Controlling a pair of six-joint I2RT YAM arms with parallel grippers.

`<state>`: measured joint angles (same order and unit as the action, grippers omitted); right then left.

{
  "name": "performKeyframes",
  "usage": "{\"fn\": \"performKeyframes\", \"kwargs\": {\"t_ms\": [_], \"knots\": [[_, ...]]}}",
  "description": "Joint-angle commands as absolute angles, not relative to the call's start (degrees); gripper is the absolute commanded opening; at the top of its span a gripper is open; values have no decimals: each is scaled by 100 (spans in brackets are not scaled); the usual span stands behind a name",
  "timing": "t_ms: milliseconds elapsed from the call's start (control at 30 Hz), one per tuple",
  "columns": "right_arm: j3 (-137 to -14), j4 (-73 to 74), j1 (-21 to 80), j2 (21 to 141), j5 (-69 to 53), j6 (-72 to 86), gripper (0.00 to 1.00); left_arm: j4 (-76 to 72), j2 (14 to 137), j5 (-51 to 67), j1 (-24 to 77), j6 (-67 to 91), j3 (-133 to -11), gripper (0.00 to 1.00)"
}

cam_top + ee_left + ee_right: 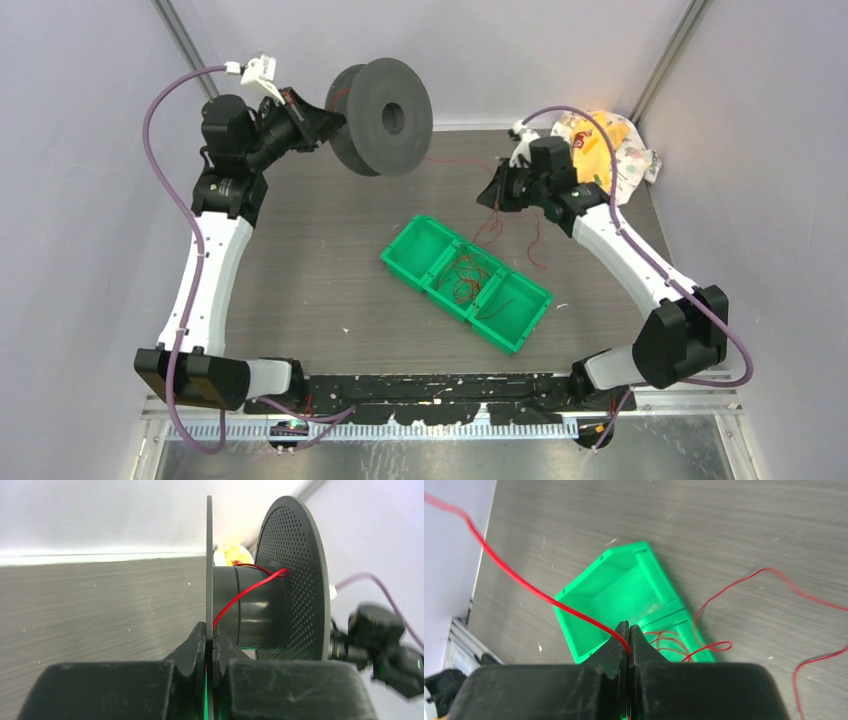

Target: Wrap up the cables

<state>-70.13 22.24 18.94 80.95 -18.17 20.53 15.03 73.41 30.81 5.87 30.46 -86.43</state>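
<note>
The green tray lies mid-worktop and has three compartments. Loose curls of the cables sit in the middle one, and further strands trail over the worktop just beyond. Above the tray, the right fingers are pressed together on one red strand. Farther back, the left fingers are clamped on the near flange of the black spool, which is held off the worktop. A red strand crosses its hub — apparently a single turn, though the view is poor. A crumpled yellow-white bag lies in the far right corner.
</note>
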Motion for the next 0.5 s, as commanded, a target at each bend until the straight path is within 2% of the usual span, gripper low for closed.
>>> {"fn": "performKeyframes", "kwargs": {"t_ms": [0, 133, 300, 467], "knots": [[-6854, 2040, 2615, 7861, -1382, 2126, 1, 454, 7302, 1778, 562, 4048, -8539, 0], [-6943, 2130, 3463, 8028, -1064, 2001, 1, 702, 7338, 848, 565, 4407, -8369, 0], [-7071, 2375, 3895, 8230, -925, 1850, 1, 571, 7373, -229, 563, 4696, -8078, 0], [-6821, 2594, 3942, 8002, -761, 1845, 1, 608, 7641, -311, 545, 4765, -8189, 0]]}}
